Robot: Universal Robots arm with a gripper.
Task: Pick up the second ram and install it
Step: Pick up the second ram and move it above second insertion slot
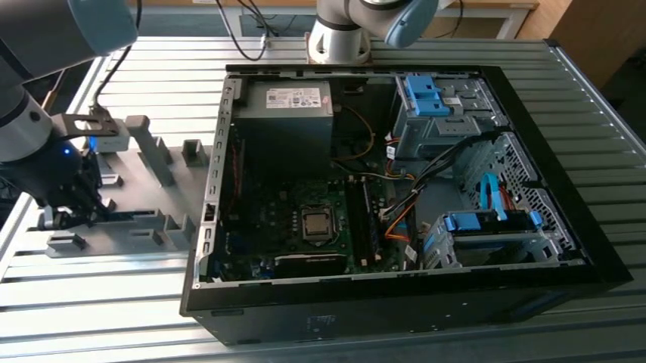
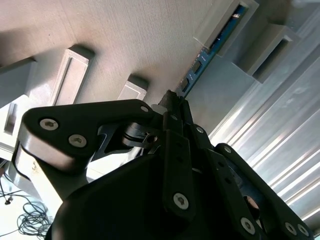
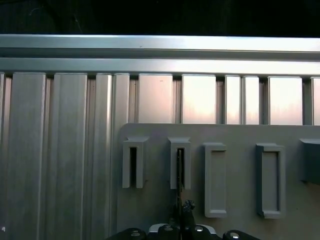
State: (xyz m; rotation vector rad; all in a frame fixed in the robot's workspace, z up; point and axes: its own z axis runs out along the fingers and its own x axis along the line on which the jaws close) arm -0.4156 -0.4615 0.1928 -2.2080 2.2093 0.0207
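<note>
On tabletop, tray (image 1: 151, 200): lay beside the open case (image 1: 404, 310), near the edge at the exterior view's left.
Ram (image 2: 201, 62): stood on edge in a tray slot.
Jaws: clamped on the ram's end.

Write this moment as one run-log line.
Position: over grey holder tray | End effector: shut on memory stick | Stick: on edge in tray slot
</note>
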